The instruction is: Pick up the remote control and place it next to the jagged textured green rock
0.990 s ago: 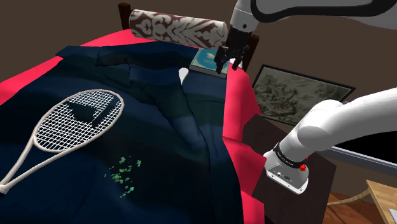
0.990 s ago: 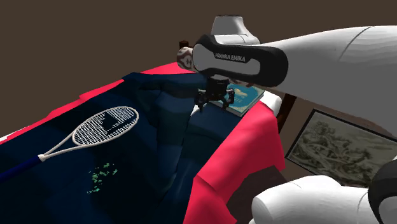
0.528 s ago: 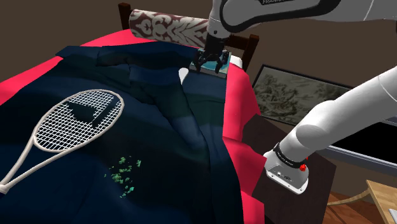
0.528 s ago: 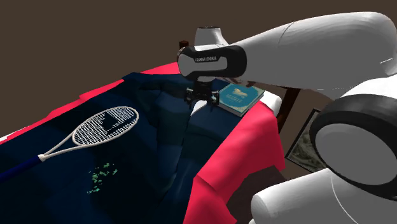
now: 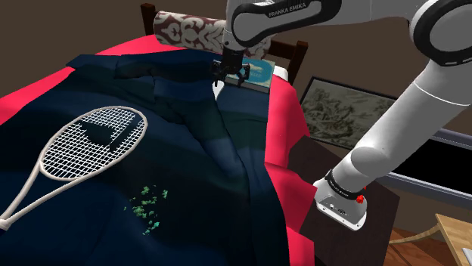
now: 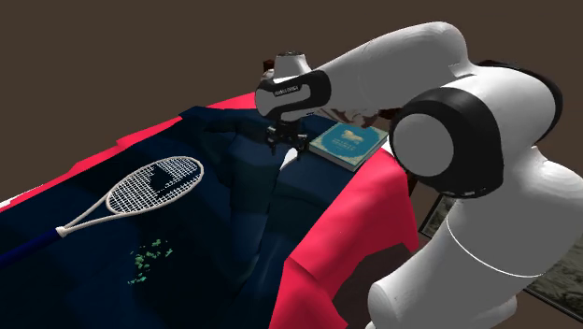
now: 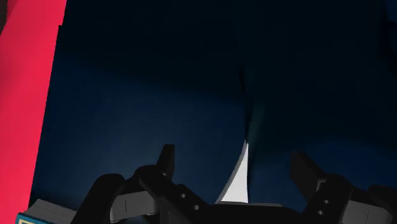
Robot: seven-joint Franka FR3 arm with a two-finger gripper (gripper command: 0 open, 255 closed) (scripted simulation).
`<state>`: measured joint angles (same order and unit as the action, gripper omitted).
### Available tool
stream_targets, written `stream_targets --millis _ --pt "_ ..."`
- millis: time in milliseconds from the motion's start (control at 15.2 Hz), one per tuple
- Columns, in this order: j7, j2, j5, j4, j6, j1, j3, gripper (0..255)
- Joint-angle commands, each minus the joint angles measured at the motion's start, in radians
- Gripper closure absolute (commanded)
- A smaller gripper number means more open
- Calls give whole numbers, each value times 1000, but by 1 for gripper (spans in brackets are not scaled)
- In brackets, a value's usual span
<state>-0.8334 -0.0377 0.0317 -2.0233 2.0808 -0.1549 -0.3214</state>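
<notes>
A bedroom: red-sheeted bed [image 5: 285,125], navy blanket [image 5: 189,155], patterned bolster [image 5: 187,30].

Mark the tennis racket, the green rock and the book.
tennis racket [image 5: 79,155]: shoulder view, on the strings of its head.
green rock [image 5: 146,206]: shoulder view, middle of the green speckled cluster.
book [image 6: 348,145]: second exterior view, on its teal cover.

The arm [image 5: 401,113] reaches far forward, jaws apart (pointing down).
</notes>
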Motion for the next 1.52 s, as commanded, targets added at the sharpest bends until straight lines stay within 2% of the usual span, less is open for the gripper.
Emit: stream_targets --millis 0,528,990,1452 --pt "-82 -84 -36 70 10 2 4 0" --pt "-315 -365 -129 338 5 33 65 0" --pt "-324 -410 -143 299 88 39 72 0" --pt "-324 -410 -143 299 88 39 72 0"
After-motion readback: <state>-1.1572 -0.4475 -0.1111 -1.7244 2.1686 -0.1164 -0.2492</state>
